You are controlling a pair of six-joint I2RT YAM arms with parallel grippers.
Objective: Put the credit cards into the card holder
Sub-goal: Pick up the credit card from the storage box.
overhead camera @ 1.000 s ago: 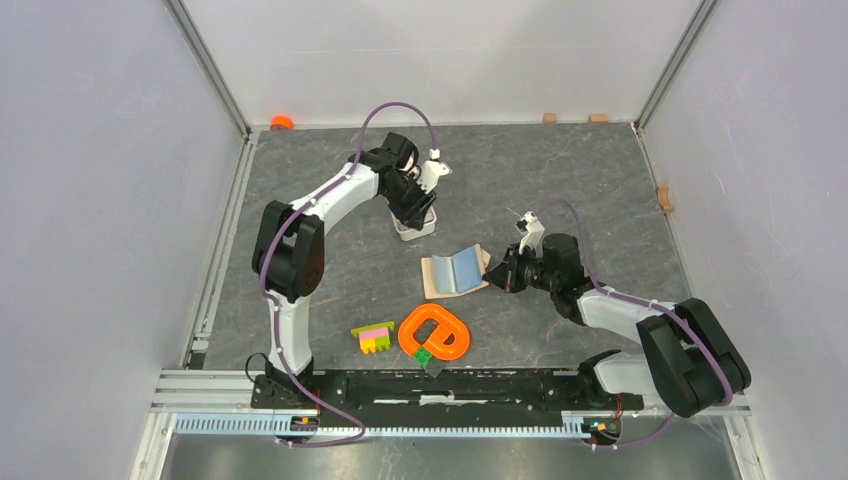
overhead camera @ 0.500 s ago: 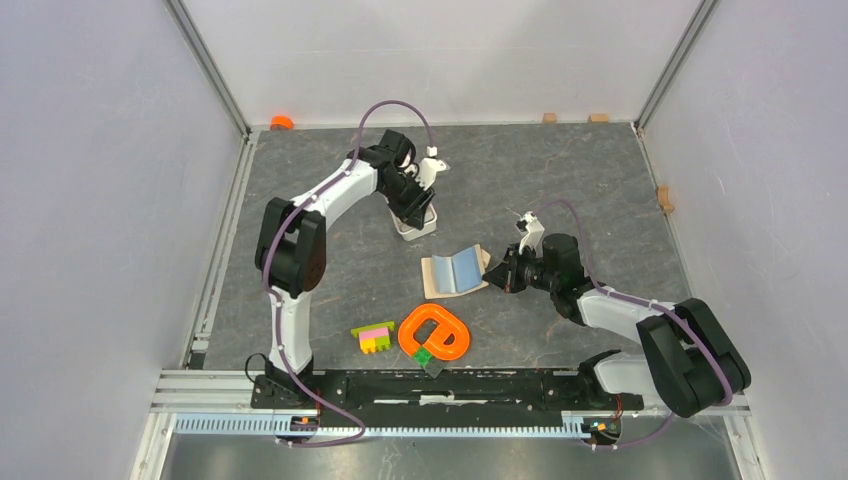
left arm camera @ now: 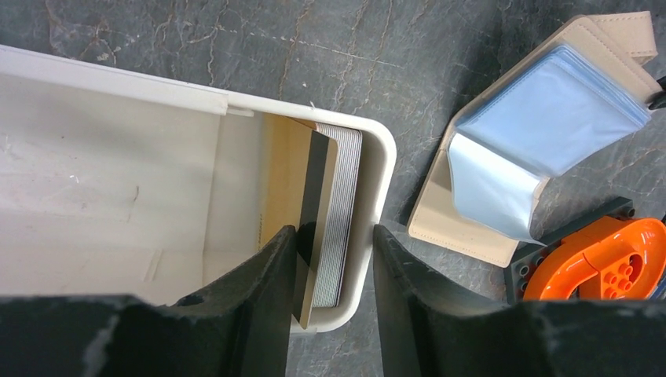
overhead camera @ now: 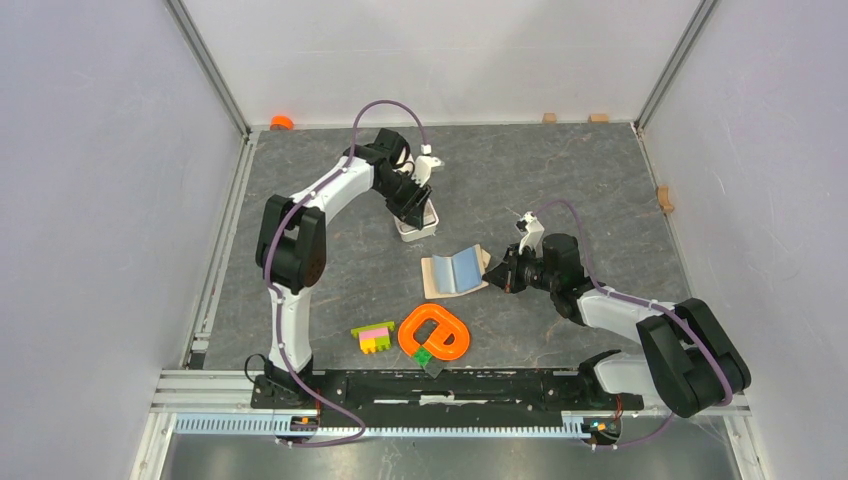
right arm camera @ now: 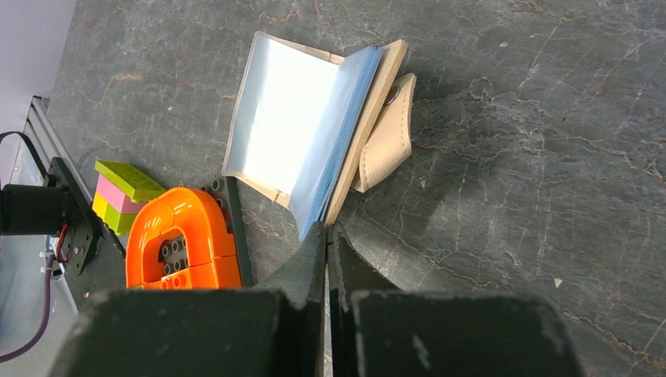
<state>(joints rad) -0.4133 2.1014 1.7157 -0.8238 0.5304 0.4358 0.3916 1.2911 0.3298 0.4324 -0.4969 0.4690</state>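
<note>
Now that my half-open, empty left pincer (left arm camera: 334,236) has turned over the tray (left arm camera: 118,157), the credit cards (left arm camera: 342,181) stand graspable between its fingers (left arm camera: 259,298).

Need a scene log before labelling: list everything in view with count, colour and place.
table: one, grey
card holder: one, beige with blue sleeves, open, mid-table
tray: one, white, beyond the card holder
credit cards: stack, count unclear, gold one innermost, on edge at the tray's end
orange toy: one, looped, near centre
bricks: one stack, green-pink-yellow, left of the orange toy
green brick: one, on a dark plate beside the orange toy
small orange object: one, far-left corner
wooden blocks: three, tan, along the far and right edges
left gripper: black, jaws apart over the tray's card end
right gripper: black, shut, tips at the card holder's edge
</note>
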